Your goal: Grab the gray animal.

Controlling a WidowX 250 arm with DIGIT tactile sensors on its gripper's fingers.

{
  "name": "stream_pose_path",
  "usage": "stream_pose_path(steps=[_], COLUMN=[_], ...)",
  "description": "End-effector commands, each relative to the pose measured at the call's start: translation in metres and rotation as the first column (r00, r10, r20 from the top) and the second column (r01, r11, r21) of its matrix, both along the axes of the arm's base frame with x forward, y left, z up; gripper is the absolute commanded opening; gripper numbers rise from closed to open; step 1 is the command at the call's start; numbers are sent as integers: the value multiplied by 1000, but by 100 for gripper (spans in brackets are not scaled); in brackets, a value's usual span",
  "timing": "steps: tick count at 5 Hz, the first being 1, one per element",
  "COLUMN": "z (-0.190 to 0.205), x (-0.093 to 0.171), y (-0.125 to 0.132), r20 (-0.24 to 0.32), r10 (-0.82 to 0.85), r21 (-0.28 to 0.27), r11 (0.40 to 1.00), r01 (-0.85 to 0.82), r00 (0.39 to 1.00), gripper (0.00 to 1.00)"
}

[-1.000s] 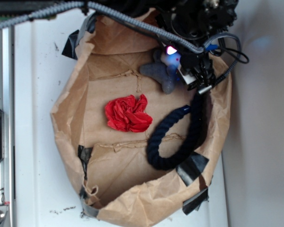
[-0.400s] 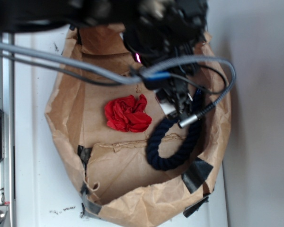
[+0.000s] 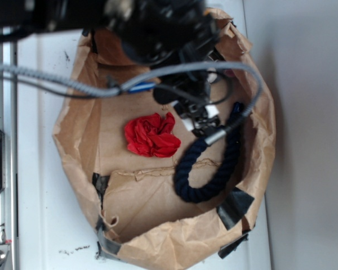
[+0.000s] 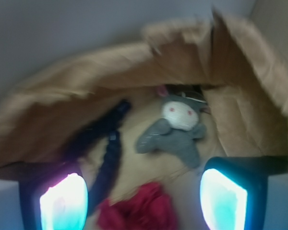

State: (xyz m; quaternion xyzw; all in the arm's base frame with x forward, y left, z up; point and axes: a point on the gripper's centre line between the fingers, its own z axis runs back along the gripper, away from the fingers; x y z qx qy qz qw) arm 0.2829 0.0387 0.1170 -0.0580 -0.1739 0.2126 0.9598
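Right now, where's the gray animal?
In the wrist view the gray animal lies on the paper bag's floor near its back wall, ahead of the open jaws, right of the navy rope. The arm hides it in the exterior view.

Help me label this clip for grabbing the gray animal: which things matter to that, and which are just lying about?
Matter:
- gray animal
- tool, open, toy lying beyond it, not held

Lying about:
- red paper ball
- navy rope loop
- brown paper bin holding them all
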Motion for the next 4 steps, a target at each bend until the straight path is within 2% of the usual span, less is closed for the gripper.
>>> stream_pose_path(steps=[1,2,4], z=[-36,-36,-57], x=[35,57,82], y=[-3,16,28], r20=[22,-4,-86], r10=[37,99,136], r21=[67,47,74], r11=[997,994,989], r01=[-39,-99,-130], r00=[999,995,987], gripper=[100,100,100])
